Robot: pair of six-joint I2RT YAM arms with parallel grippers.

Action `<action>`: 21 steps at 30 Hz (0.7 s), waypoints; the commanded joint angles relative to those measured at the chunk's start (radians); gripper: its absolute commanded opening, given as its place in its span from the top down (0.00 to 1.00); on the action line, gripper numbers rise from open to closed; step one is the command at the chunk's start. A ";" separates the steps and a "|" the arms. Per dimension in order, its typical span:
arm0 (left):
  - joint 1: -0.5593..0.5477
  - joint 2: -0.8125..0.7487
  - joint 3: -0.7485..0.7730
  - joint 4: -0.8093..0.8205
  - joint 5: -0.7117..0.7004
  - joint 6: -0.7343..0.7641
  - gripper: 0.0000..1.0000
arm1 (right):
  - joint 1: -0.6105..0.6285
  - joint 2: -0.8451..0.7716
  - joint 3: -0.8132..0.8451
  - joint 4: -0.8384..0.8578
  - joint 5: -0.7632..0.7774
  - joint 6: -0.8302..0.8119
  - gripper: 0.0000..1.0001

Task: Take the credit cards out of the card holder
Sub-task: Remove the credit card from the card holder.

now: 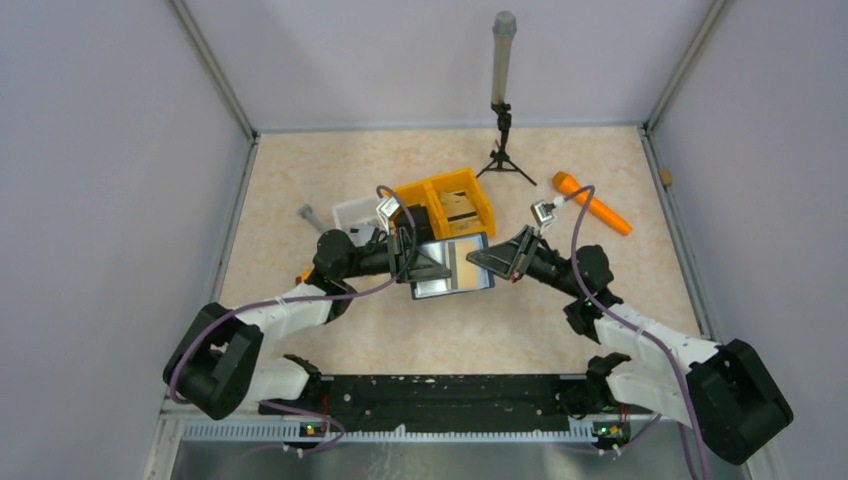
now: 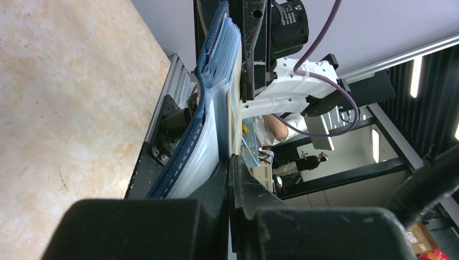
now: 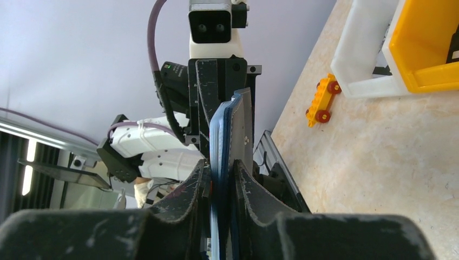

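The card holder [image 1: 440,285] hangs open above the table's middle, held between both arms. Its navy cover and pale pocketed faces [image 2: 203,135] appear edge-on in the left wrist view. A tan-orange credit card [image 1: 466,258] lies against its inner face. My left gripper [image 1: 425,265] is at its left side, fingers pressed together [image 2: 229,158] on the thin cream edge of a card [image 2: 234,97] that runs into them. My right gripper [image 1: 482,262] is shut on the holder's right side. The navy edge [image 3: 219,130] stands pinched between its fingers [image 3: 221,165].
A yellow two-compartment bin [image 1: 455,195] and a white tray [image 1: 355,212] stand just behind the holder. An orange tool [image 1: 592,202] lies at the back right, and a small tripod with a grey tube [image 1: 502,100] at the back. A yellow toy car [image 3: 321,99] sits by the tray.
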 commanded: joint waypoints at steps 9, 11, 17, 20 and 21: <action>-0.004 0.006 -0.012 0.163 -0.017 -0.049 1.00 | 0.005 -0.029 -0.005 0.068 -0.006 0.011 0.75; 0.001 0.005 -0.018 0.167 -0.015 -0.049 1.00 | 0.004 -0.033 -0.007 0.069 -0.002 0.012 0.71; 0.016 -0.003 -0.036 0.158 -0.012 -0.043 1.00 | 0.003 -0.033 -0.012 0.084 0.002 0.020 0.69; 0.022 -0.011 -0.042 0.141 -0.011 -0.032 1.00 | 0.003 -0.031 -0.011 0.084 0.001 0.021 0.72; 0.023 -0.015 -0.045 0.137 -0.011 -0.030 1.00 | 0.003 -0.031 -0.012 0.084 0.001 0.022 0.74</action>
